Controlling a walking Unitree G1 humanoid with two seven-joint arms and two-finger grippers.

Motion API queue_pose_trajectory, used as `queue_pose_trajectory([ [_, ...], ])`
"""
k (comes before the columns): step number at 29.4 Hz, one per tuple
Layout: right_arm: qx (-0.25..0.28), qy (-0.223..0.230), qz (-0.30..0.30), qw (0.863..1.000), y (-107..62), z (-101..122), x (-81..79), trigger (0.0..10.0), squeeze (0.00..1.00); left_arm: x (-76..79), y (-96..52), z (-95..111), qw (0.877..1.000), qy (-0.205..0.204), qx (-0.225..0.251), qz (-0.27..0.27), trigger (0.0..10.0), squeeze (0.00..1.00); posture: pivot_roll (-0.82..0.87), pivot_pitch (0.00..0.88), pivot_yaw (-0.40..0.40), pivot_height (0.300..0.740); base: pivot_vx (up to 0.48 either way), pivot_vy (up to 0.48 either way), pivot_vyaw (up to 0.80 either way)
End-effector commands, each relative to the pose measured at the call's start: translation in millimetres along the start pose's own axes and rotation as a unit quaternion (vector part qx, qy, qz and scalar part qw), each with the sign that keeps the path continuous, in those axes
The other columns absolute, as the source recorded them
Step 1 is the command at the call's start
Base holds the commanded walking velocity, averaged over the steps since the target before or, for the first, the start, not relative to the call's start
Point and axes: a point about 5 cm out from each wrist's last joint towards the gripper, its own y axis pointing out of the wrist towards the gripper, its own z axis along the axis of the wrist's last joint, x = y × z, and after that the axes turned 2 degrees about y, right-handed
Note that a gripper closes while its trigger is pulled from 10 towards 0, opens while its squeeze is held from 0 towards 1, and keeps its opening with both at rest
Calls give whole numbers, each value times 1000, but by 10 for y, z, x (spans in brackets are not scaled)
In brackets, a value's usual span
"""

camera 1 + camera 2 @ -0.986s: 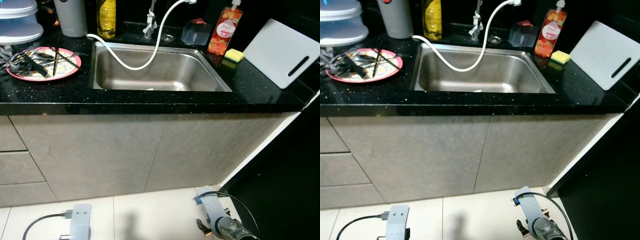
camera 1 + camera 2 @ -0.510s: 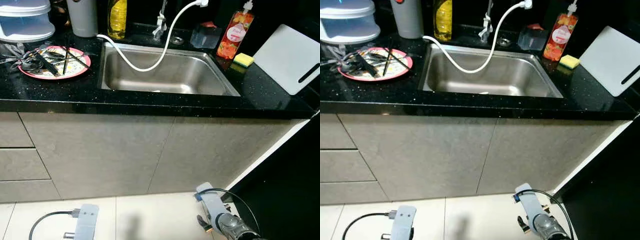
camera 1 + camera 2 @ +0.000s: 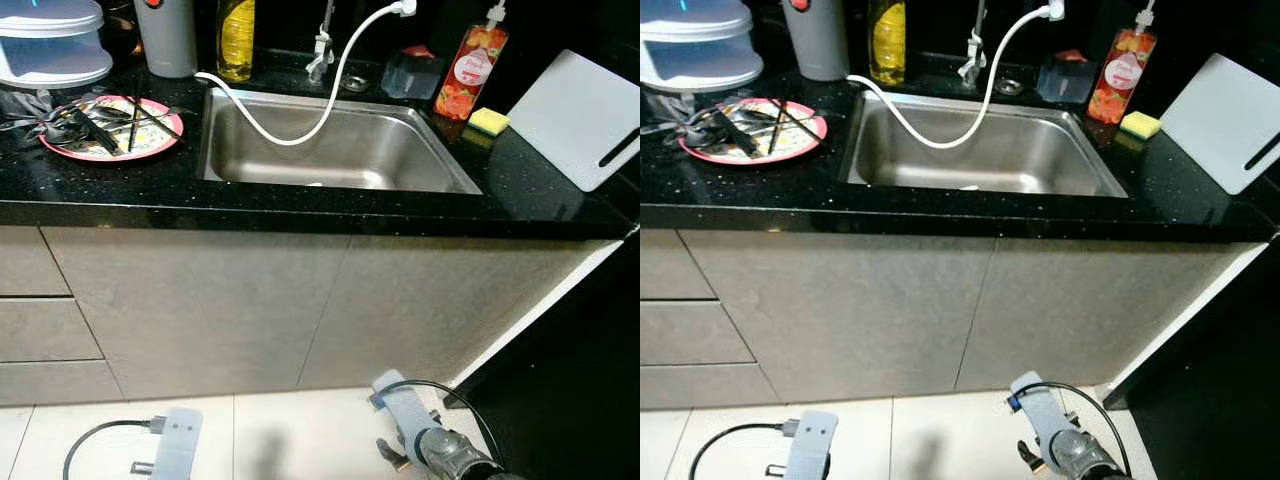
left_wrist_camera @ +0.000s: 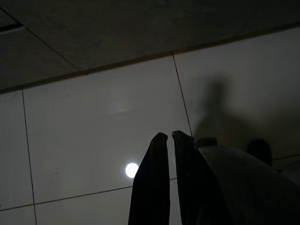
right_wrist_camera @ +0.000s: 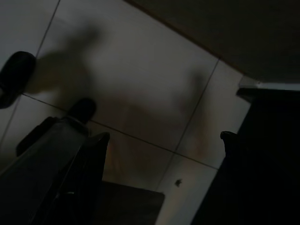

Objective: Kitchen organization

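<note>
A black counter [image 3: 300, 203] runs across the head views, with a steel sink [image 3: 420, 165] set into it. A white hose [image 3: 300, 130] loops over the basin. On the left of the counter a pink plate [image 3: 152, 150] holds several dark utensils [image 3: 95, 125]. Both arms hang low over the pale floor tiles, the left arm [image 3: 177, 445] and the right arm [image 3: 425, 450]. In the left wrist view my left gripper [image 4: 168, 137] is shut, holding nothing. My right gripper [image 5: 161, 140] stands open above the floor, in deep shade.
Along the back stand stacked clear containers [image 3: 55, 50], a grey canister [image 3: 168, 38], an oil bottle [image 3: 236, 40], a clear tub [image 3: 405, 72] and a red soap bottle [image 3: 465, 72]. A yellow sponge [image 3: 488, 121] and a white cutting board [image 3: 585, 115] lie right. Grey cabinet fronts [image 3: 250, 310] stand below.
The camera has shifted, so the counter sits further right and lower in the picture than a second ago. The right arm has drifted slightly left.
</note>
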Motion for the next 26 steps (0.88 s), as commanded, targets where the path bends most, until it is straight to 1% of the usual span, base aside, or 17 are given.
queue_pose_trajectory([
  [1, -17, -8, -5, 1000, -18, -71, 60, 10000, 0, 31, -49, -152, 999, 7, -31, -5, 10000, 0, 329, 0, -156, 740, 0, 0, 0],
  [4, -16, -21, 2, 1000, -15, -59, 47, 10000, 0, 13, -50, -160, 999, 8, -34, 0, 10000, 0, 332, 0, -154, 740, 0, 0, 0],
  [7, -14, -13, -3, 1000, -12, -43, 50, 10000, 0, -1, -58, -183, 999, 9, -39, 2, 10000, 0, 333, 0, -151, 740, 0, 0, 0],
  [9, -13, 0, -4, 1000, -9, -43, 38, 10000, 0, 4, -94, -252, 999, 17, -46, -1, 10000, 0, 345, 0, -160, 740, 0, 0, 0],
  [10, -13, 0, -4, 1000, -9, -43, 38, 10000, 0, 4, -94, -252, 999, 17, -46, -1, 10000, 0, 345, 0, -160, 740, 0, 0, 0],
  [12, -13, -8, 8, 1000, -1, -42, -23, 10000, 0, -16, -129, -308, 999, 14, -48, 1, 10000, 0, 345, 0, -149, 740, 0, 0, 0],
  [14, -13, -8, 8, 1000, -1, -42, -23, 10000, 0, -16, -129, -308, 999, 14, -48, 1, 10000, 0, 345, 0, -149, 740, 0, 0, 0],
  [16, -12, -5, 8, 1000, 2, -43, -41, 10000, 0, -25, -143, -327, 999, 12, -47, 2, 10000, 0, 340, 0, -137, 740, 0, 0, 0],
  [17, -14, 3, 5, 1000, 0, -67, -46, 10000, 0, -11, -159, -335, 999, 19, -43, -2, 10000, 0, 334, 0, -128, 740, 0, 0, 0],
  [18, -18, 3, 6, 1000, -4, -103, -61, 10000, 0, -3, -169, -321, 999, 21, -34, -4, 10000, 0, 333, 0, -129, 740, 0, 0, 0],
  [21, -20, 3, 8, 1000, -7, -128, -72, 10000, 0, 2, -174, -306, 999, 22, -28, -5, 10000, 0, 332, 0, -128, 740, 0, 0, 0],
  [24, -26, 0, 8, 1000, -16, -183, -82, 10000, 0, -30, -154, -246, 1000, 20, -18, -1, 10000, 0, 320, 0, -112, 740, 0, 0, 0],
  [25, -32, 15, -5, 999, -27, -230, -50, 10000, 0, -46, -134, -204, 999, 29, -15, -5, 10000, 0, 310, 0, -103, 740, 0, 0, 0],
  [26, -32, 15, -5, 999, -27, -230, -50, 10000, 0, -46, -134, -204, 999, 29, -15, -5, 10000, 0, 310, 0, -103, 740, 0, 0, 0],
])
